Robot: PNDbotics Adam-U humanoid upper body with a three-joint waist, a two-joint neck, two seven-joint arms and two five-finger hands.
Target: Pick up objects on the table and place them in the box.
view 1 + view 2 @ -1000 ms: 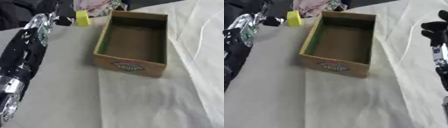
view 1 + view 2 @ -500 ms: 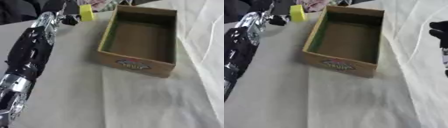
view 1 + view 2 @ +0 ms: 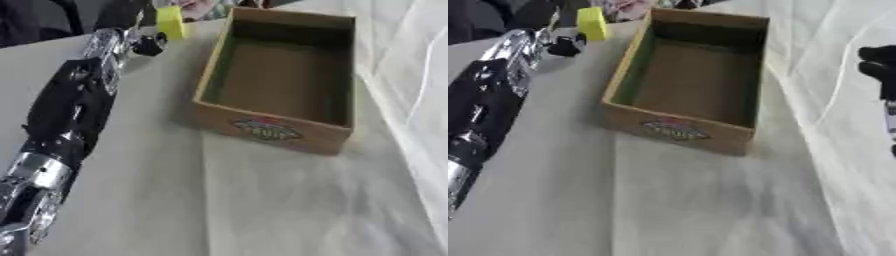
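Stood open-topped on the table [image 3: 289, 210]: the cardboard box [image 3: 280, 80]. Lay just beyond its far left corner: a yellow object [image 3: 170, 22]. Reached toward that object, fingers impossible to tell: left hand [image 3: 147, 44]. Showed right of the box, fingers unclear: right hand [image 3: 880, 60].
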